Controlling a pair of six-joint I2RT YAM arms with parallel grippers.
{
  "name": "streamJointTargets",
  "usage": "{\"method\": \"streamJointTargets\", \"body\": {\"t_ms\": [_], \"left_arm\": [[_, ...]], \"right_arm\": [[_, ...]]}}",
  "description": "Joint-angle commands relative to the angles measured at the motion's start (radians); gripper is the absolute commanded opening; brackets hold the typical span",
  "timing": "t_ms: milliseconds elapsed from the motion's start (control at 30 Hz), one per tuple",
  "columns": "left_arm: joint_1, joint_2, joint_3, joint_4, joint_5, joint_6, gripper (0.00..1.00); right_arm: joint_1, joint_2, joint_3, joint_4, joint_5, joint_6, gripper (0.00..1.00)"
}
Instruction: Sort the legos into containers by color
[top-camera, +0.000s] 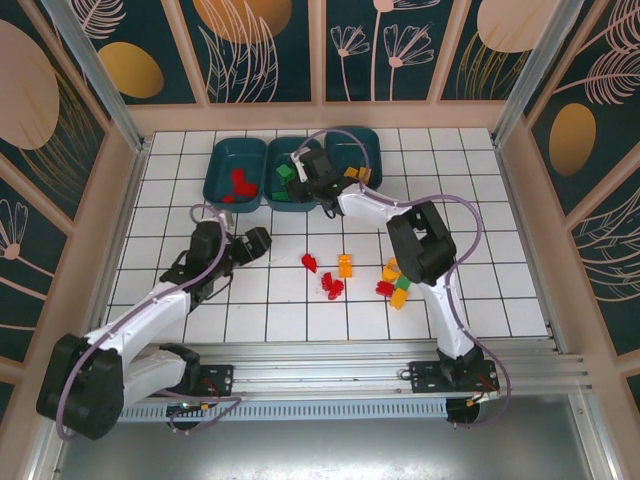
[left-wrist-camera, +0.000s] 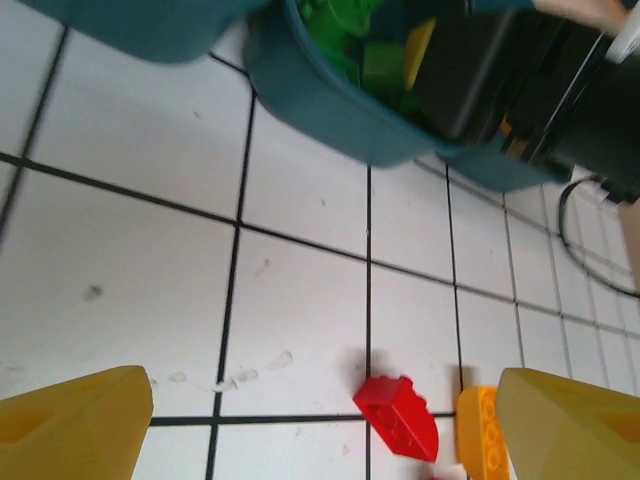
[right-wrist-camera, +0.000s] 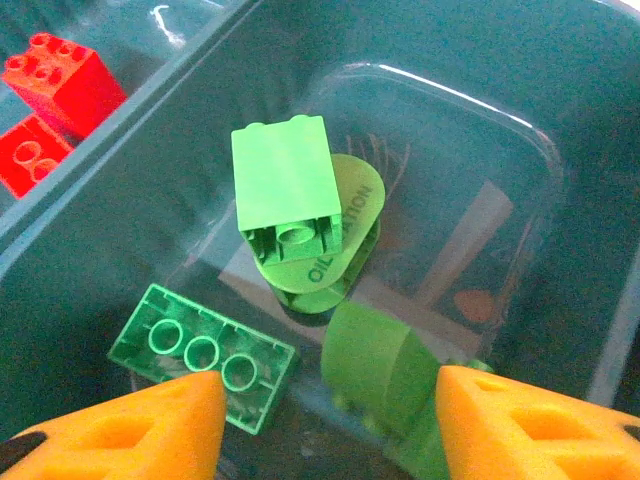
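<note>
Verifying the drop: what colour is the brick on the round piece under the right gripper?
Light green brick; best in the right wrist view.

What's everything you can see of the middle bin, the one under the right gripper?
The middle bin is dark teal plastic, rectangular with rounded corners, upright at the far side of the table, close between the bin with red bricks and a third bin. Inside lie green legos: a light green brick tipped on a rounded green piece, and a plate underside up. The right gripper hovers open, empty, above it.
</note>
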Motion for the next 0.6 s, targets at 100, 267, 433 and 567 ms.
{"method": "streamJointTargets", "body": {"t_ms": [100,267,433,567], "left_arm": [[-0.194,0.138,0.088,0.007,-0.035,-0.032,0.83],[-0.27,0.168,0.063,-0.008,-0.086,-0.225,0.77],[-0.331,0.228,0.087,0.073,-0.068,-0.369,0.77],[-0.352,0.343,0.174,-0.004,-0.078,-0.444,0.7]], "right_arm": [[-0.009,-0.335,-0.329,0.097,0.097,0.082,0.58],[-0.031,-0.569,-0.63,0.146,0.162,0.155,0.58],[-0.059,-0.716,-0.821,0.162,0.215,0.197,0.58],[-0.116,-0.762,-0.921,0.13,0.246,0.313,0.49]]}}
